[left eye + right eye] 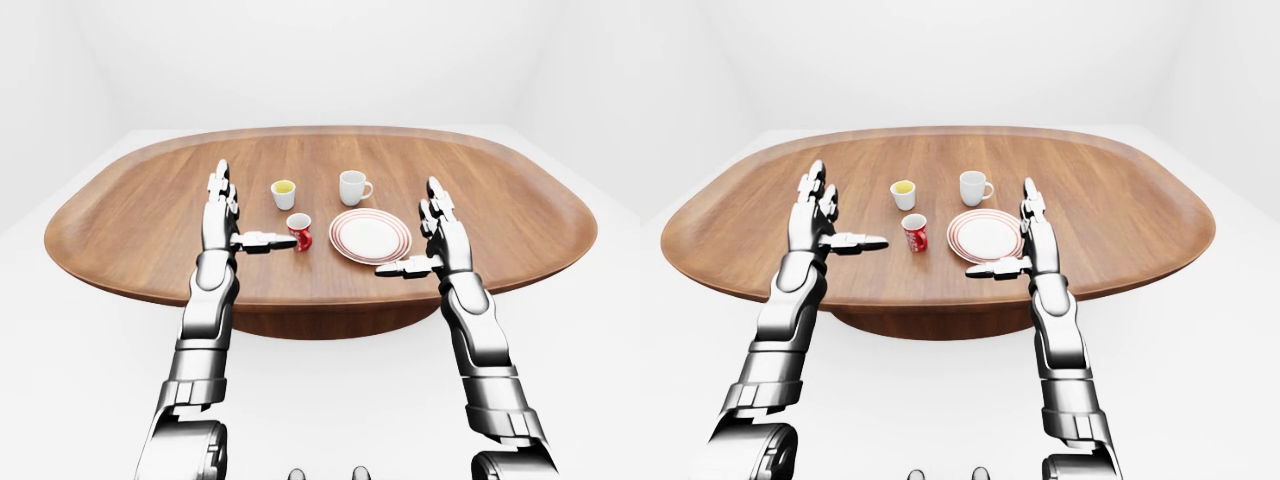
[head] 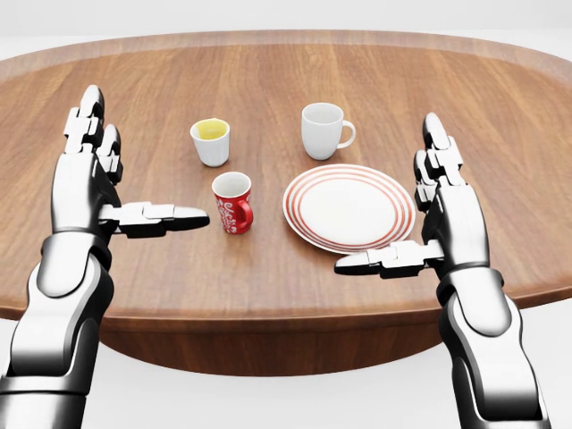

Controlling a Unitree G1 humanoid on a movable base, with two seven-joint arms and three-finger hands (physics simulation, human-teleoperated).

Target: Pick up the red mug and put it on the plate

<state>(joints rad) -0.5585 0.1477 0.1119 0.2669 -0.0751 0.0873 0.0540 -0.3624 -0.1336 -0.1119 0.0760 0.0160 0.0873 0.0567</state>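
The red mug (image 2: 233, 203) stands upright on the wooden table (image 2: 268, 71), handle toward the right of the head view. The white plate with red rings (image 2: 349, 206) lies just right of it, apart from it. My left hand (image 2: 134, 170) is open to the left of the mug, thumb pointing at it with a small gap. My right hand (image 2: 407, 210) is open at the plate's right edge, thumb below the plate's lower rim.
A small white cup with yellow inside (image 2: 211, 141) stands above the red mug. A white mug (image 2: 323, 130) stands above the plate. The table's near edge (image 2: 268, 313) runs below both hands.
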